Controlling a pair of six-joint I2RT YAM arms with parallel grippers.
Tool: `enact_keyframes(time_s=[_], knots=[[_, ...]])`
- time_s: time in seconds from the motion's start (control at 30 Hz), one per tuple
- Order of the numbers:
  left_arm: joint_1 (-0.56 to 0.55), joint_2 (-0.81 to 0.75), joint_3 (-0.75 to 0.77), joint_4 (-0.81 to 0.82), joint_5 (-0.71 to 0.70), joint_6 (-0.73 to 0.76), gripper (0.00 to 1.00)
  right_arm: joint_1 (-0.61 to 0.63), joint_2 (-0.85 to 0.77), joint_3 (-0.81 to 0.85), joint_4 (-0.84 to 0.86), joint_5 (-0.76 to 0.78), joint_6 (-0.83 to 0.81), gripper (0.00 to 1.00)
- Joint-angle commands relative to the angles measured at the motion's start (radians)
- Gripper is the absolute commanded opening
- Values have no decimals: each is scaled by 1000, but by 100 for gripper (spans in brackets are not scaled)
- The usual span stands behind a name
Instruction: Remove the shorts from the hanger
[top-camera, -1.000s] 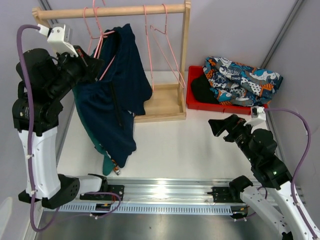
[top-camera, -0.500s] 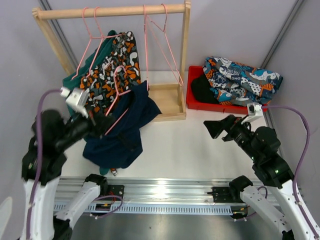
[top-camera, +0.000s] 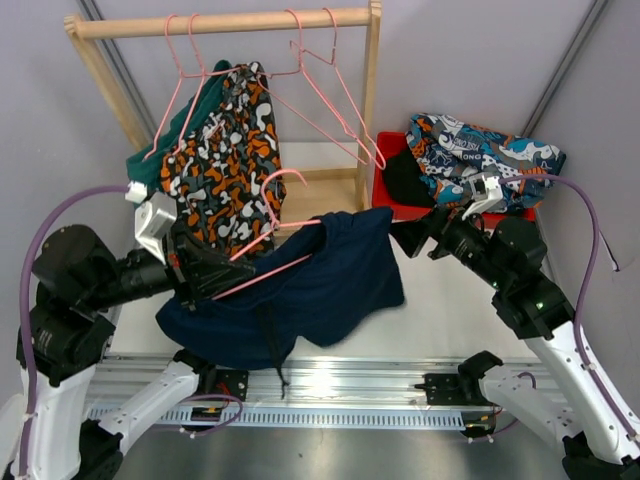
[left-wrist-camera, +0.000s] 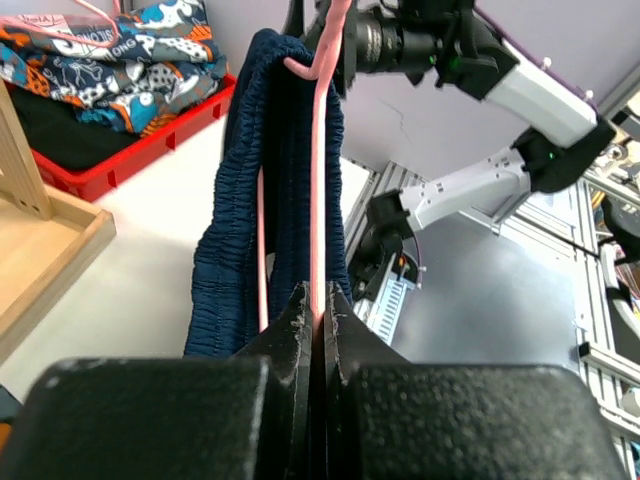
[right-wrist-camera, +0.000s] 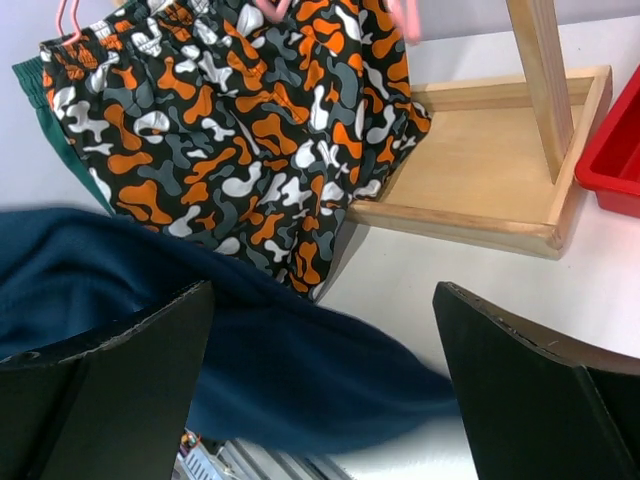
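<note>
Broadly, the white surface (top-camera: 450, 320) fills the middle of the top view, with a light wooden rack (top-camera: 230, 22) standing at its upper left, its rail running across the top of the frame.

The plain navy shorts (top-camera: 320, 285) (left-wrist-camera: 235, 230) (right-wrist-camera: 250, 370) are off the rail. They hang draped over a pink wire hanger (left-wrist-camera: 320, 180) above the lower centre of the surface, spreading from lower left toward the middle.

On the rail, the orange-grey-white camo shorts (top-camera: 225, 150) (right-wrist-camera: 220, 130) hang from a hanger, and the plain teal-green shorts (top-camera: 200, 110) show behind them at their left edge.

A red plastic tray (top-camera: 386, 145) (left-wrist-camera: 120, 150) sits right of the rack's post. In it lie the blue-orange-white patterned shorts (top-camera: 480, 150) (left-wrist-camera: 100, 50), heaped over the plain black shorts (top-camera: 405, 180) (left-wrist-camera: 50, 120).

Empty pink wire hangers (top-camera: 300, 45) hang slanted from the right part of the rail.

The left gripper (top-camera: 210, 278) (left-wrist-camera: 315, 300), at the left of the top view, is clenched on the wire of the hanger that carries the navy pair, jaws pressed together with the wire between them.

The right gripper (top-camera: 410, 232) (right-wrist-camera: 322, 290), at centre right, is spread wide and holds nothing. It sits just beside the right edge of the navy fabric, and whether it touches is unclear.
</note>
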Motion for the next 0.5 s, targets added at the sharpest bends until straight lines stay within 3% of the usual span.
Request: enact_keyframes(time_s=[0.0, 0.33, 0.47], knots=[[-7, 53, 110, 88, -14, 1, 0, 13, -14, 46, 47, 11, -20, 100], [-7, 124, 204, 63, -77, 4, 0, 17, -195, -28, 25, 120, -37, 100], [-7, 108, 181, 88, -38, -11, 0, 17, -188, -80, 123, 18, -14, 100]])
